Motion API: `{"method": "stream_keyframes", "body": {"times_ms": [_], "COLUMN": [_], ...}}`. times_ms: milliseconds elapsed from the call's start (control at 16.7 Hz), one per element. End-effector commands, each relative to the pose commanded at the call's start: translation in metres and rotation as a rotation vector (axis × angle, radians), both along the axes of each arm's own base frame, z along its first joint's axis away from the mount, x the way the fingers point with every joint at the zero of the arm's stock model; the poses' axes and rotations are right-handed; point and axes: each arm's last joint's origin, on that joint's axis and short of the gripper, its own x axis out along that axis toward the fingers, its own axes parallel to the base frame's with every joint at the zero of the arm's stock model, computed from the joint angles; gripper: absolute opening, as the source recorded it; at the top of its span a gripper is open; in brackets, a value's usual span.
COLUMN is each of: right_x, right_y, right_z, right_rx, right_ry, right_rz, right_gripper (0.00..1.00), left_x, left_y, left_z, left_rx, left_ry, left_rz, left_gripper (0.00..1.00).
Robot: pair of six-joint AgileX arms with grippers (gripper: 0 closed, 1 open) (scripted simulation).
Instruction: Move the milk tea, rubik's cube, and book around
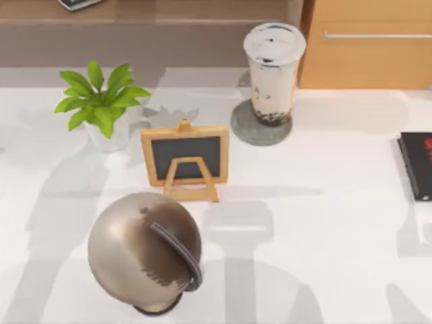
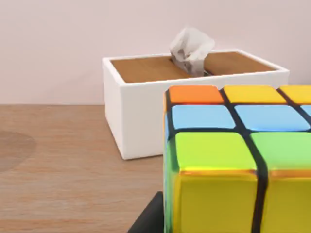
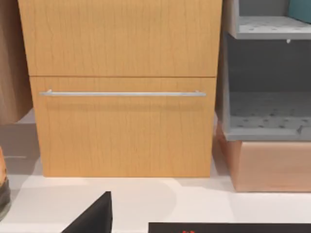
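Rubik's cube [image 2: 238, 160] right up vs left hand, tissue box [image 2: 146, 104] behind; grip state unclear.

A wooden cabinet [image 3: 124, 87] with a metal handle [image 3: 122, 93] is seen straight ahead of the tool, a grey shelf [image 3: 267, 73] beside it, the book [image 3: 228, 227] just below.

A rendered office or study: a white desk [image 1: 324, 236] carries a potted plant [image 1: 100, 102], small chalkboard easel [image 1: 185, 160], metallic globe [image 1: 145, 251] and coaster [image 1: 260, 125]; a wooden drawer cabinet [image 3: 121, 87], grey shelves [image 3: 267, 73] and a tissue box [image 2: 189, 97] stand nearby.
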Motion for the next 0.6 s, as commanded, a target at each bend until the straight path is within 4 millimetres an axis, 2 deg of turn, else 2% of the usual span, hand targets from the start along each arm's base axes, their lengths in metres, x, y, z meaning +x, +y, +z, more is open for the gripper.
{"method": "stream_keyframes", "body": {"times_ms": [300, 600], "right_x": [0.0000, 0.0000], "right_y": [0.0000, 0.0000], "right_z": [0.0000, 0.0000], "right_rx": [0.000, 0.000], "right_ry": [0.000, 0.000], "right_rz": [0.000, 0.000], "right_gripper": [1.00, 1.00], "left_x": [0.0000, 0.0000], "left_y": [0.0000, 0.0000], "left_z": [0.0000, 0.0000], "left_rx": [0.000, 0.000], "left_ry": [0.000, 0.000], "left_rz": [0.000, 0.000], "left_gripper": [0.98, 1.00]}}
